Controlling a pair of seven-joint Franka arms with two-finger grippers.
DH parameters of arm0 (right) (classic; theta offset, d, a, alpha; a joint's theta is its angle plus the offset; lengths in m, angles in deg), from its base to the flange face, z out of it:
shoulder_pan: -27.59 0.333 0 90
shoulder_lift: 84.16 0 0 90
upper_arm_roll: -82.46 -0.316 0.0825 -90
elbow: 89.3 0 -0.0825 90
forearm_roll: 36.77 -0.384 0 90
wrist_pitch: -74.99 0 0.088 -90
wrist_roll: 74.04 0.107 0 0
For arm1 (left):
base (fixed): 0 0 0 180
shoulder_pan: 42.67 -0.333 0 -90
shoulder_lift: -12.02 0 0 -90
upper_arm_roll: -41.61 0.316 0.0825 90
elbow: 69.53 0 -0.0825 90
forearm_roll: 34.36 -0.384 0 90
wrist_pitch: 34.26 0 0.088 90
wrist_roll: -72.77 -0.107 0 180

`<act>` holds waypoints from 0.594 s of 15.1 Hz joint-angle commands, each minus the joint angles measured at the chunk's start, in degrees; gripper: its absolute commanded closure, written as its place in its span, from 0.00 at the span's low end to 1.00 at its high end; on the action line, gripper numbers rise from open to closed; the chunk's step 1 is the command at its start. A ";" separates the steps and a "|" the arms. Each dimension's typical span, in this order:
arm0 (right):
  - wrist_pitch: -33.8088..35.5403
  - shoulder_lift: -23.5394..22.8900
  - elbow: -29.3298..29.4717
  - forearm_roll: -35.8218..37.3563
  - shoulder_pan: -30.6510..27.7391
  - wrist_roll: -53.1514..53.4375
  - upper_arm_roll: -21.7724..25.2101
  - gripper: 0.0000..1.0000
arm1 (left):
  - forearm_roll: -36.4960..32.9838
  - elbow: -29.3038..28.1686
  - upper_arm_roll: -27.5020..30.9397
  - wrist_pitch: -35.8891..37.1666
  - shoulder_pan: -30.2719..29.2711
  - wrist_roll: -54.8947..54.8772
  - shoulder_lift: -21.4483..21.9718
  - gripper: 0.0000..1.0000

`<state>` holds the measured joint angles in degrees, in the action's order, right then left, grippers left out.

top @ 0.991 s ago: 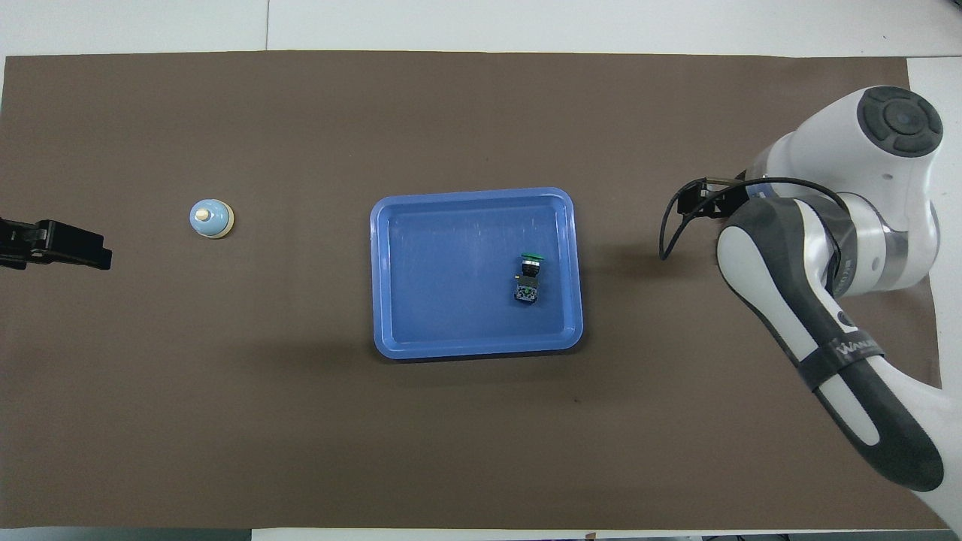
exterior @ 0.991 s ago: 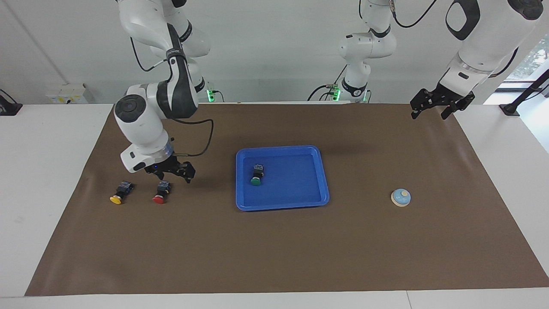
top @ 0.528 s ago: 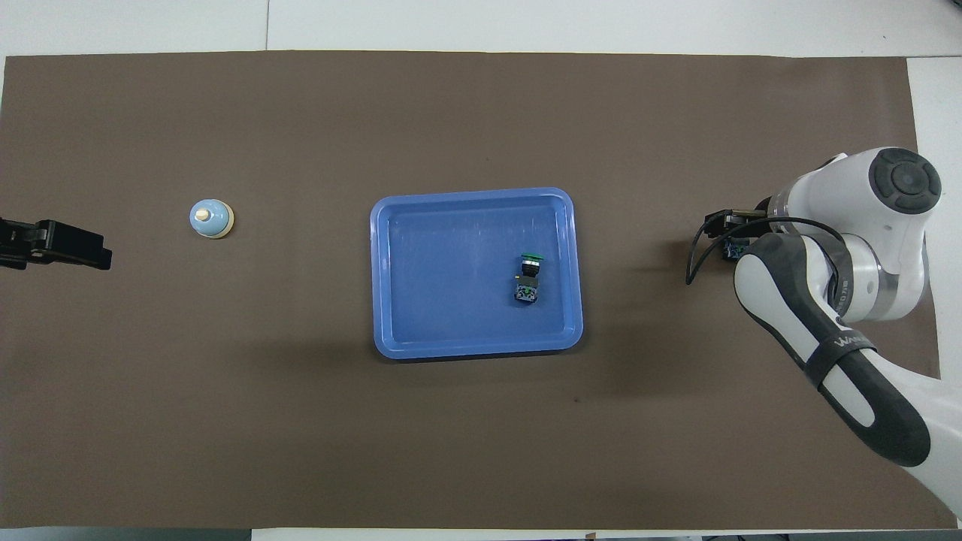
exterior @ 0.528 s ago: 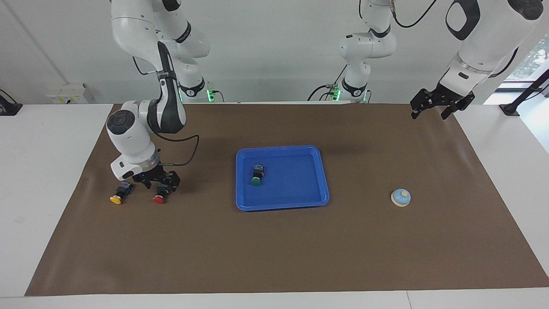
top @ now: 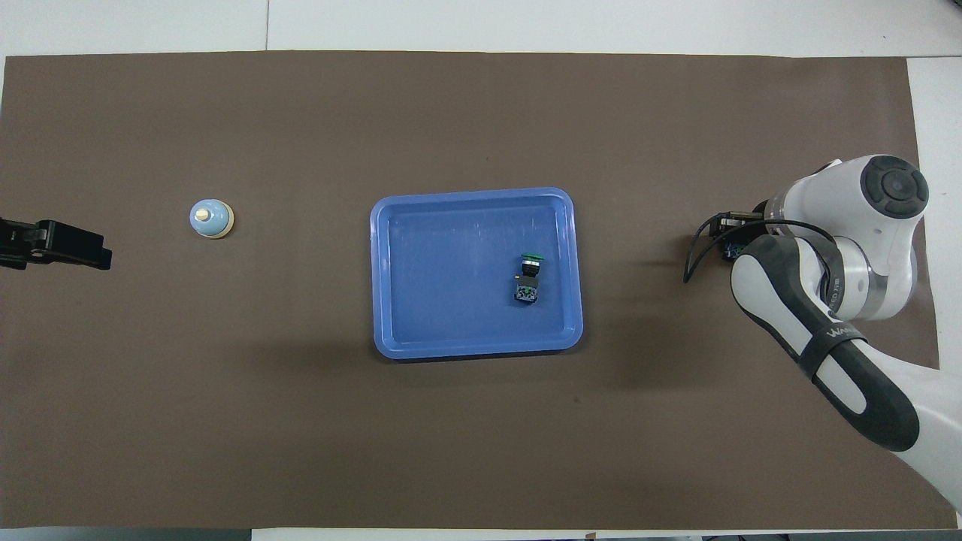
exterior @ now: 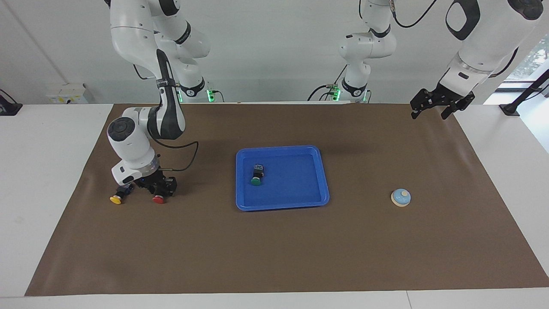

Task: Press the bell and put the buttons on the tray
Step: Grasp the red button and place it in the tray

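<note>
Toward the right arm's end of the brown mat (exterior: 274, 257), the right gripper (exterior: 158, 189) is seen lowered onto the red button (exterior: 159, 198), its fingers set around the button's dark body; whether the grip is fully closed cannot be told. Just beside it, nearer that end edge of the mat, the yellow button (exterior: 116, 198) is lying on its side, partly hidden under the gripper. At the middle of the mat the blue tray (exterior: 300, 201) is placed, and the green button (exterior: 256, 176) is lying on its side inside it, by the rim toward the right arm's end. Toward the left arm's end, the bell (exterior: 401, 197) is standing upright on the mat. Over the mat, near the middle of its end edge on the left arm's side, the left gripper (exterior: 441, 106) is held in the air with its fingers spread wide and nothing between them
</note>
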<state>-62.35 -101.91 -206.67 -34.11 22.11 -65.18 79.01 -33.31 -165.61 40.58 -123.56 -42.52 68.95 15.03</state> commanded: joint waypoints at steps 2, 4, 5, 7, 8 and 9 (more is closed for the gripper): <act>0.48 0.35 0.22 0.77 -0.49 0.99 -0.77 1.00 | -0.61 0.55 -0.03 0.71 -0.16 -0.49 0.25 0.00; 1.53 0.43 1.35 0.77 0.03 0.81 -0.77 1.00 | -0.61 0.55 -0.03 0.71 -0.16 -0.49 0.25 0.00; 3.72 0.43 3.02 0.77 0.56 0.89 -0.86 1.00 | -0.61 0.55 -0.03 0.71 -0.16 -0.49 0.25 0.00; 8.90 0.43 7.23 0.68 3.27 1.42 -0.86 1.00 | -0.61 0.55 -0.03 0.71 -0.16 -0.49 0.25 0.00; 11.36 0.43 9.34 0.59 4.50 2.55 -0.86 1.00 | -0.61 0.55 -0.03 0.71 -0.16 -0.49 0.25 0.00; 14.17 0.43 11.97 0.51 6.52 4.83 -0.94 1.00 | -0.61 0.55 -0.03 0.71 -0.16 -0.49 0.25 0.00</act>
<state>-53.54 -101.70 -199.59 -34.11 25.73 -64.01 78.40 -33.31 -165.61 40.58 -123.56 -42.52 68.95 15.03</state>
